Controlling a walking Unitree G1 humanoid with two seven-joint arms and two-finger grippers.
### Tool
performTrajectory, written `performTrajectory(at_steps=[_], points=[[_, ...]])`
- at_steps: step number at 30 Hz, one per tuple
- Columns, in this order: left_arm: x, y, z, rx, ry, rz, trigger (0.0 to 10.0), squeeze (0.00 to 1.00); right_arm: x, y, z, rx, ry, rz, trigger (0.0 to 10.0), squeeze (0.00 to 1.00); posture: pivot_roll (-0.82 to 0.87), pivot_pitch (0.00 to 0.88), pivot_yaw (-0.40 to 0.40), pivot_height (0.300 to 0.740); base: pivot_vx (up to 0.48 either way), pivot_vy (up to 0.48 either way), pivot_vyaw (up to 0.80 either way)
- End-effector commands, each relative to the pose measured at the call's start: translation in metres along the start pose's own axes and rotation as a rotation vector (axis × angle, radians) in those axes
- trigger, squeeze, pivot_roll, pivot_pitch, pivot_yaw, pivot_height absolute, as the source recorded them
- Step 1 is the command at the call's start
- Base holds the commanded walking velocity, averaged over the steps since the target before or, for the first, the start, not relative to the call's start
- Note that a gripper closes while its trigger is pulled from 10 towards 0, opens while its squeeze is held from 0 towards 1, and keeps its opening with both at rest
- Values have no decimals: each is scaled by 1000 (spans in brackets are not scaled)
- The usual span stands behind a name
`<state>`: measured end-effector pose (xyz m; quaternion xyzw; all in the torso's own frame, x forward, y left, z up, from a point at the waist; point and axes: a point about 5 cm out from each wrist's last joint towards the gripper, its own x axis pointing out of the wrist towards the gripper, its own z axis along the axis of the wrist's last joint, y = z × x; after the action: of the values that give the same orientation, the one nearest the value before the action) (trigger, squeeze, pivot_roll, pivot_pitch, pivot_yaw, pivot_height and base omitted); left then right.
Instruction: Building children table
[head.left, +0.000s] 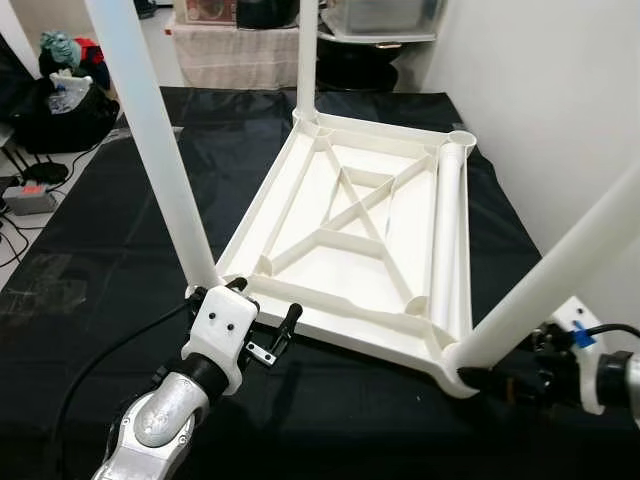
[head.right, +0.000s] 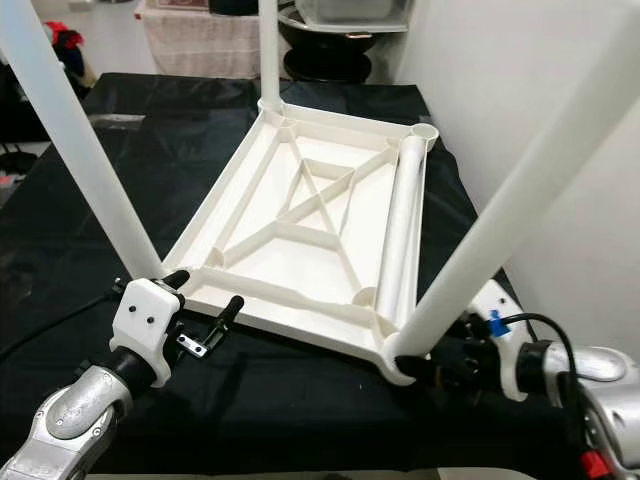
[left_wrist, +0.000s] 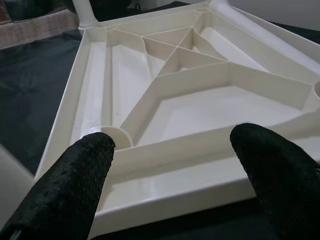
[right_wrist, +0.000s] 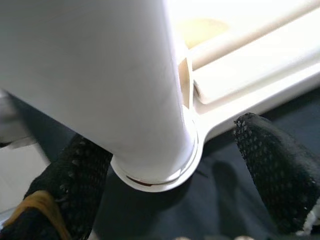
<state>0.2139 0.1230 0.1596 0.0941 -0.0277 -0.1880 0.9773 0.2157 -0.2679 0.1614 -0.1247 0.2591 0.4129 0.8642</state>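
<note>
In the left eye view, the white tabletop (head.left: 350, 250) is lying upside down on a black cloth (head.left: 100, 260), ribs facing up. Three legs are standing in its corner sockets: the near-left leg (head.left: 150, 140), the far-left leg (head.left: 306, 60) and the near-right leg (head.left: 560, 270). A fourth, loose leg (head.left: 452, 240) is lying inside the tray along its right side, beside the open far-right socket (head.left: 462, 137). The left gripper (head.left: 262, 318) is sitting at the near-left corner, fingers spread, just beside the base of the near-left leg. The right gripper (head.left: 480, 380) is reaching in at the near-right corner, at the foot of the near-right leg.

The right eye view is showing the same arrangement.

In the left wrist view, the left gripper's two black fingers (left_wrist: 75, 175) are standing wide apart, holding nothing, with the tabletop's near rim lying between and just beyond them.

In the right wrist view, the right gripper's fingers (right_wrist: 270, 165) are spread on either side of the near-right leg's base where it enters the corner socket; one finger is lying against the leg, the other standing apart.
</note>
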Motion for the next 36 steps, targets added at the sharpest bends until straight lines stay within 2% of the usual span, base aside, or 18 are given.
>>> performTrajectory(at_steps=[1, 3, 4, 7, 8, 9, 12, 13, 15, 17, 23, 25, 26, 30, 31, 32, 33, 36], points=[[-2, 2, -3, 2, 16, 21, 10000, 0, 3, 7, 7, -23, -11, 61, 10000, 0, -97, 116, -73, 740, 0, 0, 0], [-1, 1, -3, 1, 17, 22, 10000, 0, 10, 25, 19, -18, -59, 216, 10000, 0, -97, 116, -72, 740, 0, 0, 0], [-1, 1, -3, 1, 17, 22, 10000, 0, 10, 25, 19, -18, -59, 216, 10000, 0, -97, 116, -72, 740, 0, 0, 0], [1, 2, -3, 4, 15, 30, 10000, 0, 45, 51, 53, -33, -216, 390, 10000, 0, -92, 115, -71, 740, 0, 0, 0], [1, 2, -3, 4, 15, 30, 10000, 0, 45, 51, 53, -33, -216, 390, 10000, 0, -92, 115, -71, 740, 0, 0, 0], [2, 3, -2, 11, 11, 43, 10000, 0, 80, 62, 82, -37, -331, 401, 10000, 0, -79, 113, -71, 740, 0, 0, 0], [3, 3, -1, 15, 10, 48, 10000, 0, 92, 66, 93, -32, -365, 397, 10000, 0, -76, 114, -72, 740, 0, 0, 0], [3, 4, 0, 19, 8, 58, 10000, 0, 106, 72, 108, -29, -406, 396, 10000, 0, -57, 114, -75, 740, 0, 0, 0], [3, 4, 0, 19, 8, 58, 10000, 0, 106, 72, 108, -29, -406, 396, 10000, 0, -57, 114, -75, 740, 0, 0, 0], [3, 6, 1, 24, 7, 82, 10000, 0, 123, 78, 132, -23, -474, 395, 10000, 0, -32, 116, -82, 740, 0, 0, 0], [1, 6, 2, 25, 8, 97, 10000, 0, 124, 62, 128, -78, -426, 331, 10000, 0, -35, 121, -81, 740, 0, 0, 0], [1, 4, 2, 21, 11, 94, 10000, 0, 99, 38, 105, -190, -303, 321, 10000, 0, -45, 134, -77, 740, 0, 0, 0], [1, 4, 2, 21, 11, 94, 10000, 0, 99, 38, 105, -190, -303, 321, 10000, 0, -45, 134, -77, 740, 0, 0, 0], [2, 2, 2, 19, 12, 87, 10000, 0, 69, 31, 90, -291, -191, 441, 10000, 0, -44, 137, -75, 740, 0, 0, 0], [2, 2, 2, 19, 12, 85, 10000, 0, 59, 28, 83, -329, -107, 499, 10000, 0, -39, 143, -77, 740, 0, 0, 0], [2, 2, 2, 19, 12, 85, 10000, 0, 59, 28, 83, -329, -107, 499, 10000, 0, -39, 143, -77, 740, 0, 0, 0], [1, 2, 3, 20, 12, 86, 10000, 0, 54, 23, 77, -362, -20, 517, 10000, 0, -35, 146, -78, 740, 0, 0, 0], [1, 2, 3, 20, 12, 86, 10000, 0, 54, 23, 77, -362, -20, 517, 10000, 0, -35, 146, -78, 740, 0, 0, 0]])
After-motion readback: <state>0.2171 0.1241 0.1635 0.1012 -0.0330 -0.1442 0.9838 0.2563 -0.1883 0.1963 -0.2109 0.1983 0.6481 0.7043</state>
